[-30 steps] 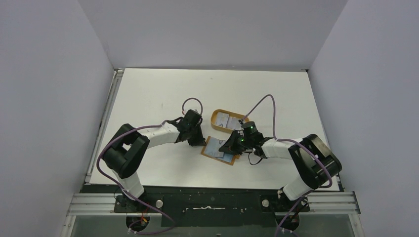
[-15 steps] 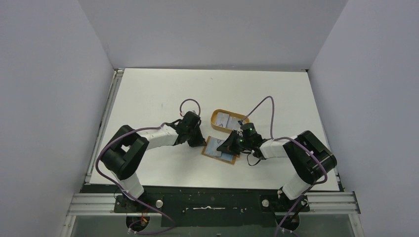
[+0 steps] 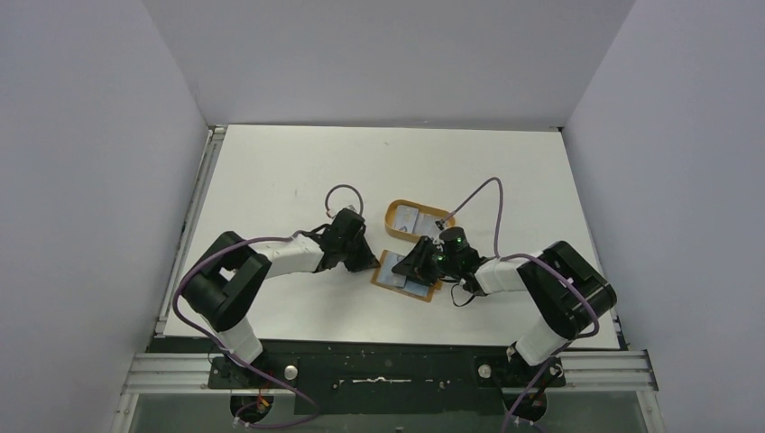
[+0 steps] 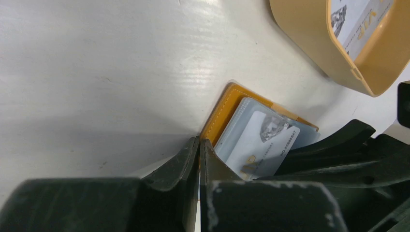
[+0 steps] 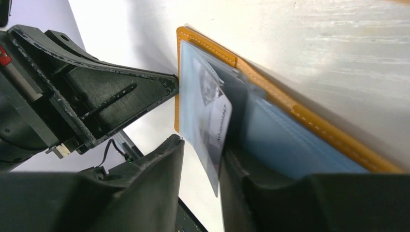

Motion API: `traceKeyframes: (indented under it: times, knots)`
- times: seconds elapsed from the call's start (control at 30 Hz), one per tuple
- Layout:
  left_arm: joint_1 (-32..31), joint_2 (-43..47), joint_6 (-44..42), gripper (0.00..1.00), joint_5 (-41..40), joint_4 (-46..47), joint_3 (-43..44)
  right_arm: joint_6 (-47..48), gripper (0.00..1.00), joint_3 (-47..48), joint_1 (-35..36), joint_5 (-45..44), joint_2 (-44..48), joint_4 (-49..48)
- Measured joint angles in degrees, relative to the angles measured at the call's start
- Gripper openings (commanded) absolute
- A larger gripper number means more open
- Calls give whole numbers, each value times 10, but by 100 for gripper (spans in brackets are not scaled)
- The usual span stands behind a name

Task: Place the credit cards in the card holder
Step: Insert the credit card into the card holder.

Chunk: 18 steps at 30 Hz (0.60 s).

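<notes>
The tan-orange card holder (image 3: 397,279) lies open on the table, pale sleeves up. A silvery credit card (image 5: 214,116) stands partly tucked into its sleeve (image 4: 261,145). My right gripper (image 5: 202,147) is open around the card's free end: the card leans on one finger and a gap shows to the other. My left gripper (image 4: 199,141) is shut, its tips touching the card holder's (image 4: 225,111) left edge. In the top view the left gripper (image 3: 368,260) and right gripper (image 3: 413,267) flank the holder. More credit cards (image 4: 358,24) lie in the orange tray.
The orange oval tray (image 3: 394,210) stands just behind the card holder, close to both wrists. My right gripper's dark fingers (image 4: 338,145) cover the holder's right side in the left wrist view. Grey walls enclose the white table (image 3: 298,171) on three sides.
My right jaws, shut on the card before, have parted from it. Both grippers have edged a little towards the holder's near side.
</notes>
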State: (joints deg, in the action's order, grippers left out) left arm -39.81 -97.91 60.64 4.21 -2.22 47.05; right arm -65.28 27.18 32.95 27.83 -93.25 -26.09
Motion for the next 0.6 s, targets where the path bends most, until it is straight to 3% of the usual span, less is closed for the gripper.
traceKeyframes:
  times: [0.17,0.6]
  knots:
    - [-11,2,7,0,7,4,-5,16,48,3,5,-19,38,42]
    - [-24,2,12,0,30,25,-16,85,49,77,23,-74,56,208]
